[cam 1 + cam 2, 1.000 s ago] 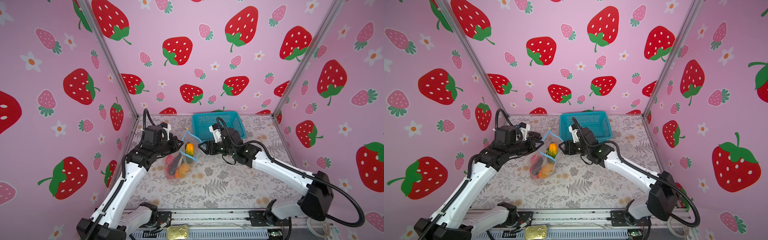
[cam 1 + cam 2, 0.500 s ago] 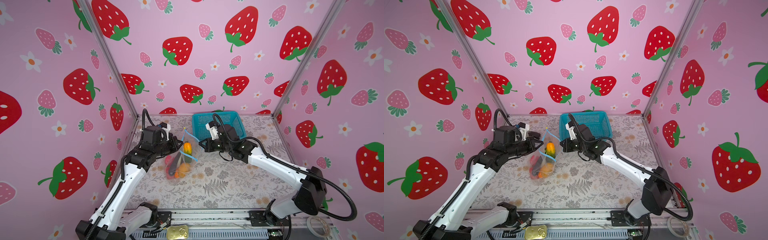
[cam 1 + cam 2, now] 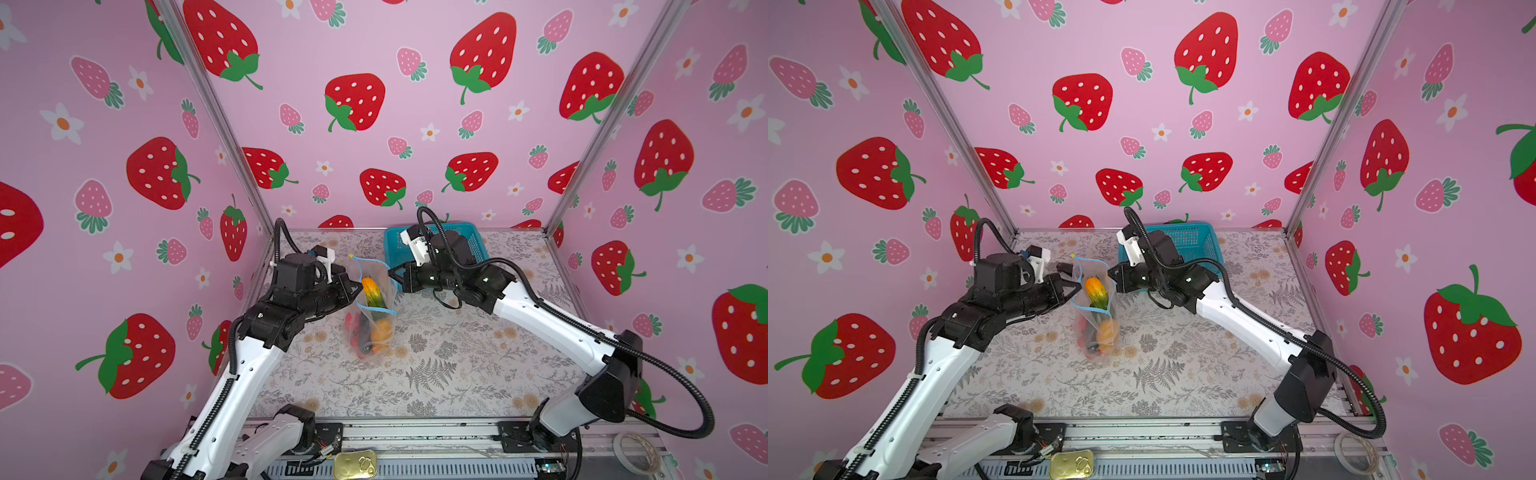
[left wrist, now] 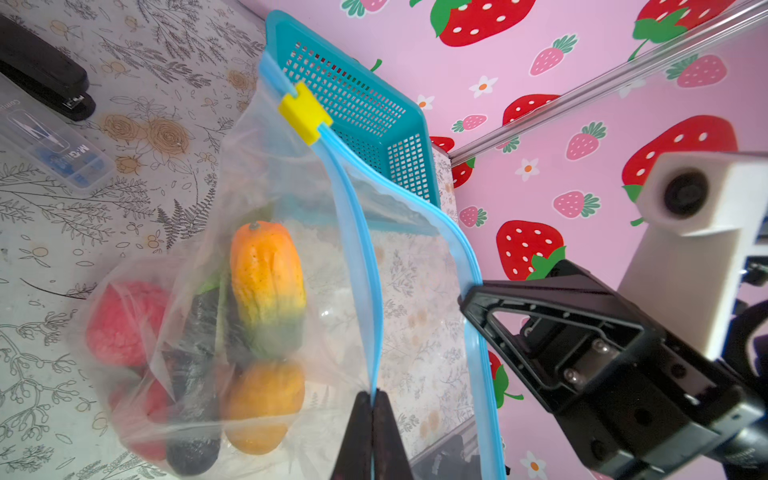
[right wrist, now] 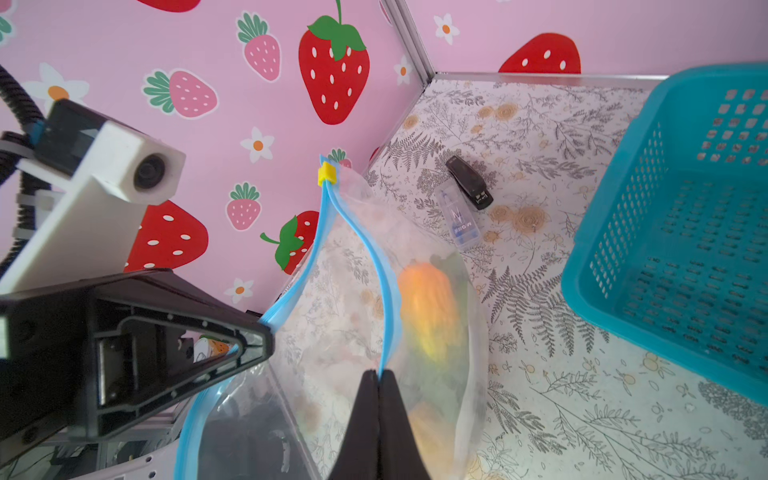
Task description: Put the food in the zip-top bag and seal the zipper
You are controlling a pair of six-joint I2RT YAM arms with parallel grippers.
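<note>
The zip-top bag [image 3: 376, 328] stands mid-table between both grippers with the food [image 3: 371, 292] inside, so loading looks done. The left gripper [image 4: 372, 405] and right gripper [image 5: 378, 376] each pinch one lip of the zipper [image 4: 360, 249], which gapes unsealed. Its slider [image 4: 304, 111] sits at the far end. The right arm hides part of the basket [image 3: 478, 243], and the lower pieces blur together.
</note>
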